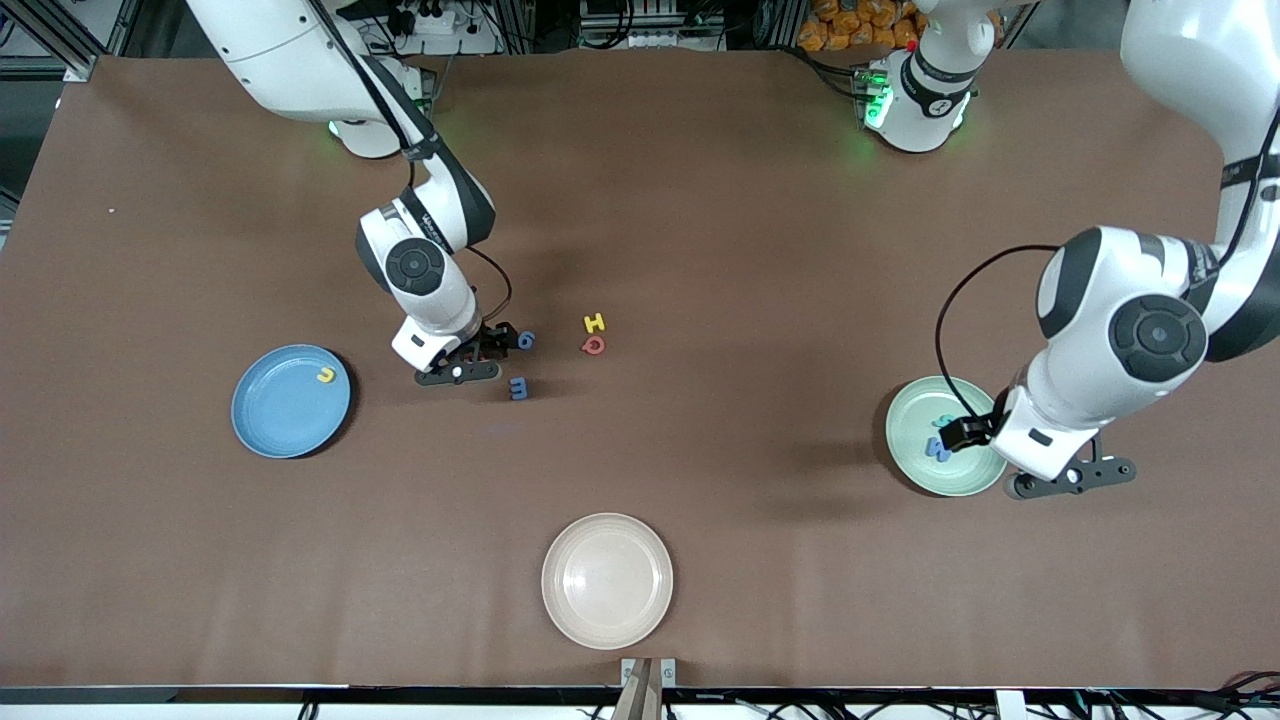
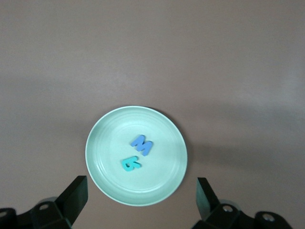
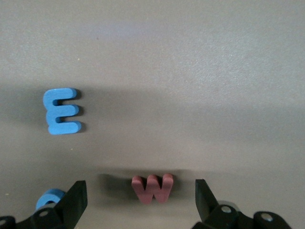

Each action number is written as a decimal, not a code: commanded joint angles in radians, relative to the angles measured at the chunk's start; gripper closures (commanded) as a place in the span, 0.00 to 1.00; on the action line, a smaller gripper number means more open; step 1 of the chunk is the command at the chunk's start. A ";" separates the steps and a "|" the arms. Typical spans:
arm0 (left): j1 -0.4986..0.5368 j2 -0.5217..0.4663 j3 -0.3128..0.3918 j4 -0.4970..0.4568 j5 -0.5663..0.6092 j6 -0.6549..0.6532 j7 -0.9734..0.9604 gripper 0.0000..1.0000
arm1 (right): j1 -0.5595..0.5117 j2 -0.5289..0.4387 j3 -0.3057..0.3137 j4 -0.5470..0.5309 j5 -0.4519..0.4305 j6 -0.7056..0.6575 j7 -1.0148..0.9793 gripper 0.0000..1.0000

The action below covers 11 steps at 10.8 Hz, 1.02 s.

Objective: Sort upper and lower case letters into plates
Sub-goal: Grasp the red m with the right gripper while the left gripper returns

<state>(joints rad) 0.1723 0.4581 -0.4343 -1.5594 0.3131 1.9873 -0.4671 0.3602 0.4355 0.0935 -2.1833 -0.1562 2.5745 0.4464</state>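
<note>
Two plates matter to me, and I take the sky blue plate (image 1: pixel 290 401) at my right arm's end of the tabletop (image 1: pixel 760 250) as my landmark. It carries one yellow letter (image 1: pixel 325 375) near its rim. The pale mint green plate (image 1: pixel 944 436) lies well apart from it, at my left arm's end, holding a blue letter (image 2: pixel 142 145) and a teal letter (image 2: pixel 130 164) side by side near its middle; I judge that each plate gathers one case.

My left gripper (image 2: pixel 141 193) hangs over the mint plate, jaws spread wide and empty, and this arm is moving away from it.

My right gripper (image 3: pixel 141 199) is low over the loose letters, which lie toward the tabletop's middle from the blue plate. Its jaws are wide open and grip nothing, with a dull red W-shaped letter (image 3: pixel 153 188) lying flat between them. I judge it is lined up so the fingers can close on the letter's sides. A blue E-shaped letter (image 3: pixel 61 111) lies apart from it on the bare surface, and another blue letter (image 3: pixel 49 199) peeps out just beside one finger. A yellow H (image 1: pixel 594 322) and a red round letter (image 1: pixel 593 345) touch or nearly touch, farther still from the blue plate.

A cream-white plate (image 1: pixel 607 580) near the front edge sits unused. All the letters look like small, thick, matte foam pieces, likely light and easy to nudge.
</note>
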 commanded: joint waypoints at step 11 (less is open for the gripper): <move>-0.397 0.169 -0.078 0.094 0.038 0.143 -0.430 0.00 | -0.021 -0.008 0.006 -0.081 -0.138 0.116 -0.008 0.00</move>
<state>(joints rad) -0.1879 0.5710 -0.5246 -1.5100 0.3212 2.0924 -0.8593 0.3462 0.4372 0.0948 -2.2483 -0.2750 2.6744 0.4412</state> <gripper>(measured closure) 0.000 0.000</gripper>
